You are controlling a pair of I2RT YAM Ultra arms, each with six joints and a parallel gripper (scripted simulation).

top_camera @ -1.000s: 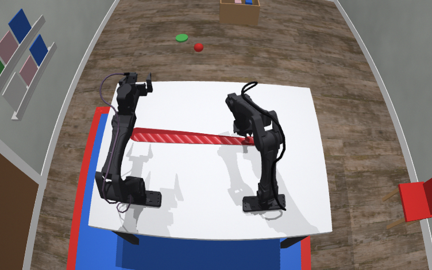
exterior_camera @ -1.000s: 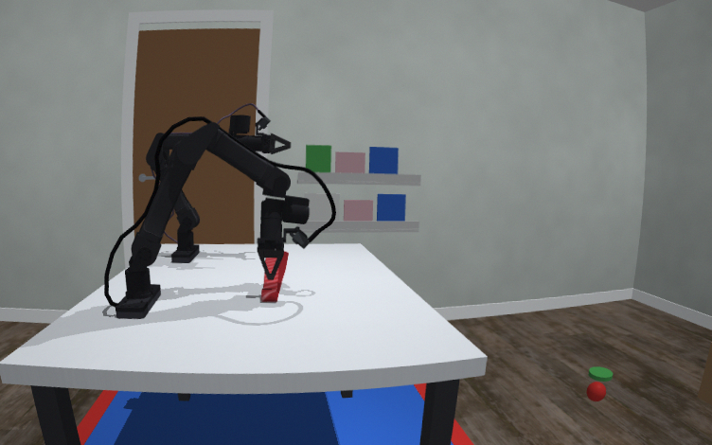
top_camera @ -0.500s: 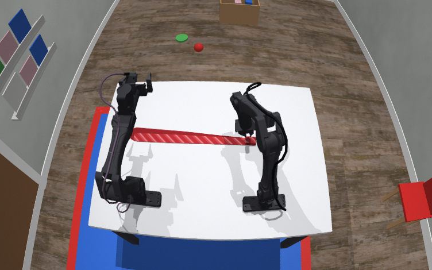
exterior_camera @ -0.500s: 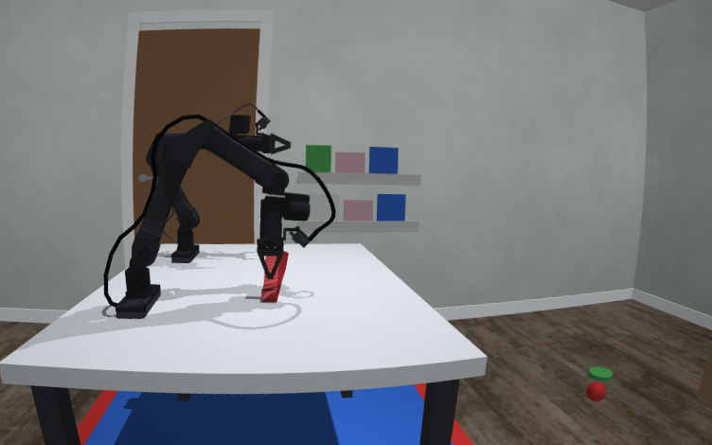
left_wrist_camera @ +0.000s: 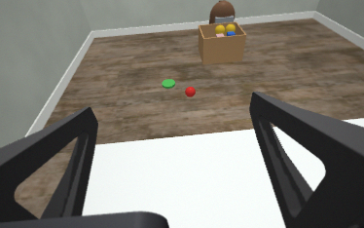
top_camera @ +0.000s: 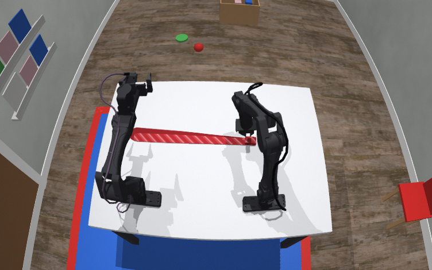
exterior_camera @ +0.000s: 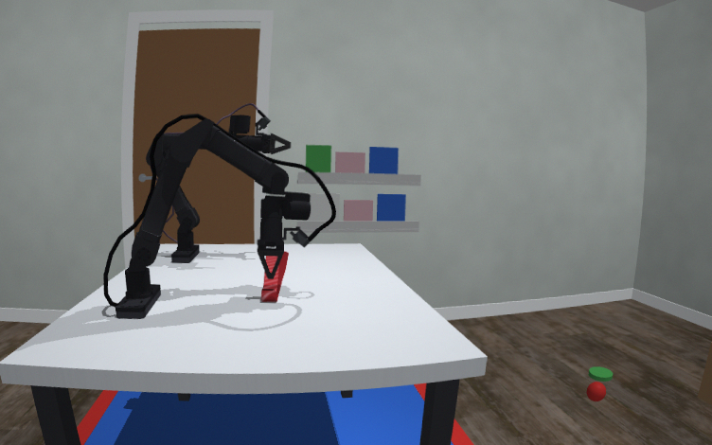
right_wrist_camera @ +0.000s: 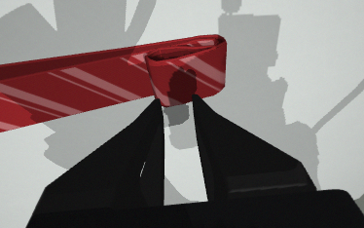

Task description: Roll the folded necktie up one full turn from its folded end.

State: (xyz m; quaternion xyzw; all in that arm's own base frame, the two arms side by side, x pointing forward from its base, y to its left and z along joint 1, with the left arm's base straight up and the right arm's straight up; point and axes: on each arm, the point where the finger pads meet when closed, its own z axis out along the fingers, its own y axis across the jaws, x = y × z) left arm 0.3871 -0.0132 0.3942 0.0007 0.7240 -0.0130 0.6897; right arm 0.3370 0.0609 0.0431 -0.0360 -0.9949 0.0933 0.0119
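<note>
One end of the red necktie (top_camera: 177, 138) (exterior_camera: 282, 265) (right_wrist_camera: 77, 97) is lying doubled back on itself, and no roll is showing. The tie is running along the white surface (top_camera: 194, 207) (exterior_camera: 237, 353) (left_wrist_camera: 184, 180) (right_wrist_camera: 9, 171), its far end reaching the left arm in the top view. The right gripper (top_camera: 248, 135) (exterior_camera: 271, 275) (right_wrist_camera: 176, 105) is pointing down just beside the folded end (top_camera: 253, 141) (exterior_camera: 269, 297) (right_wrist_camera: 205, 73), its fingers standing slightly apart and pinching nothing. The left gripper (top_camera: 149, 82) (exterior_camera: 288, 144) (left_wrist_camera: 171, 107) is waiting well apart from the cloth, spread wide and holding nothing.

Lining up for the first turn is looking like the step in hand. The next move is calling for the right fingers to be taking the fold squarely, then turning it over along the tie while staying low. A crooked grip would be risking a skewed roll, and lifting high would be pulling the flat length off the surface.
</note>
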